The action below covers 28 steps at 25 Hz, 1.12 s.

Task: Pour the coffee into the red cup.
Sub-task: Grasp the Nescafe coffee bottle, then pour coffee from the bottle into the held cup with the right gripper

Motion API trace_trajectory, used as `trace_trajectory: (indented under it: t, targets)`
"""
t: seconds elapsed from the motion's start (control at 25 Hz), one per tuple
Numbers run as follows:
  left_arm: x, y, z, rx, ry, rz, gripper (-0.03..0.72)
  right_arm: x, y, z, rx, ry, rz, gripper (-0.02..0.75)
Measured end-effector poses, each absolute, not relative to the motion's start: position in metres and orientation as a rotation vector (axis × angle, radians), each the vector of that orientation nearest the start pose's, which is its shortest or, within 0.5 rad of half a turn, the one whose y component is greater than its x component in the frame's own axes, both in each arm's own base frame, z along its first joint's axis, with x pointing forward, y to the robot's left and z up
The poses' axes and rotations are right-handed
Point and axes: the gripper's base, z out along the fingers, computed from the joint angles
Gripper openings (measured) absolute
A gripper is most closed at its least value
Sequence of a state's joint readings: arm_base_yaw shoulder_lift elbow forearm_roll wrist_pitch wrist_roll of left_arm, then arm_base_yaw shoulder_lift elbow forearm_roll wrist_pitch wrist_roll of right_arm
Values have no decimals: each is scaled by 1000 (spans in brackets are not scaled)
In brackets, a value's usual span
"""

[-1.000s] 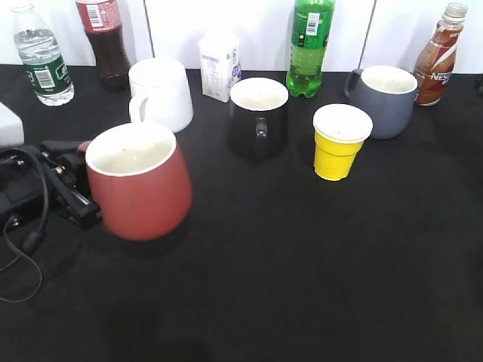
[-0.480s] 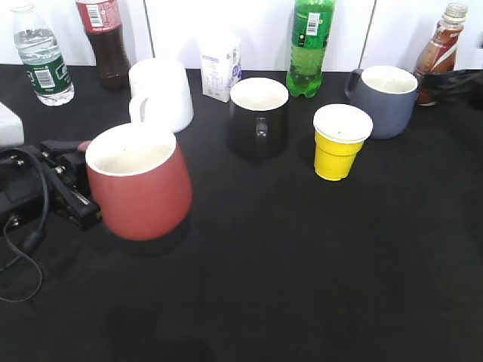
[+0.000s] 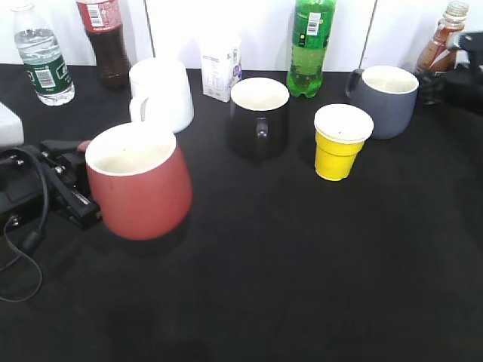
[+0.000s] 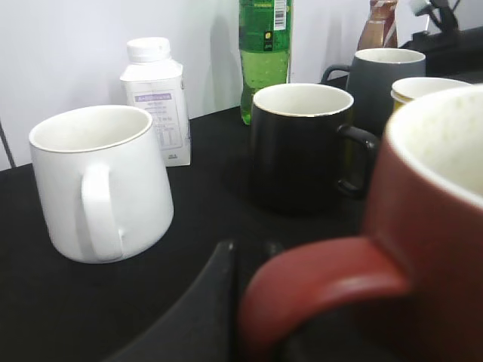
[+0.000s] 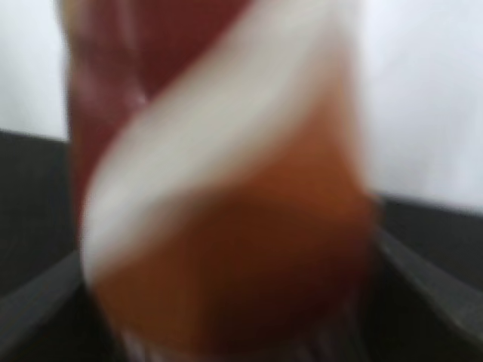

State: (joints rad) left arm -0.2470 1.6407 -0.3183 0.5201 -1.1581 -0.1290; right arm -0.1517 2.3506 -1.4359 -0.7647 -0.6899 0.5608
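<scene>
My right fingers point(image 3: 462, 56) straddle the curvy brown-labelled coffee bottle point(image 3: 441, 47); closure unclear. I'd clamp mid-body, lift straight. Left fingers point(image 4: 226, 302) at the brick-red ceramic mug's point(image 3: 139, 181) handle, grip unclear.

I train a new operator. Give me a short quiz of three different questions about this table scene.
1. True or false: the coffee bottle lies on its side.
2. Which cup stands nearest the coffee bottle?
A. white mug
B. grey mug
C. yellow cup
3. Fill in: the left claw sits at the ____ of the red cup.

Key:
1. False; it stands upright, right claw around it.
2. B
3. handle
</scene>
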Motion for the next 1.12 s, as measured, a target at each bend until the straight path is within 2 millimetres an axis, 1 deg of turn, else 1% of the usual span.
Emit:
trace_trajectory:
  t: [0.08, 0.12, 0.16, 0.24, 0.36, 0.44, 0.52, 0.6, 0.68, 0.8, 0.88, 0.96, 1.04, 1.12]
  targets:
    - [224, -99, 162, 636, 1591, -513, 64, 502, -28, 105, -254, 1807, 253, 650]
    - [224, -99, 162, 636, 1591, -513, 64, 504, -30, 104, -231, 1803, 245, 640]
    - [224, -99, 162, 636, 1591, -513, 64, 504, -31, 103, -236, 1804, 231, 613]
    - [224, -99, 162, 636, 1591, -513, 64, 504, -31, 103, -264, 1798, 202, 533]
    - [224, -99, 162, 636, 1591, -513, 64, 504, -31, 103, -268, 1796, 196, 533]
    - [224, -99, 162, 636, 1591, -513, 64, 504, -31, 107, -267, 1800, 186, 533]
    - [224, -99, 162, 636, 1591, -513, 64, 498, -31, 128, -272, 1784, 172, 533]
    - [224, -99, 162, 636, 1591, -513, 64, 484, -29, 158, -276, 1753, 163, 533]
    - [224, -99, 162, 636, 1591, -513, 64, 462, -26, 185, -278, 1738, 159, 533]
    - [224, -99, 162, 636, 1591, -513, 64, 420, -17, 225, -282, 1704, 164, 533]
    - [224, -99, 162, 636, 1591, -513, 64, 393, 2, 253, -351, 1663, 190, 533]
    - [224, -99, 162, 636, 1591, -513, 64, 368, 32, 277, -451, 1635, 227, 533]
    - [224, -99, 162, 637, 1591, -514, 64, 348, 66, 292, -553, 1627, 251, 533]
    - [224, -100, 162, 640, 1591, -515, 64, 332, 107, 298, -668, 1607, 323, 533]
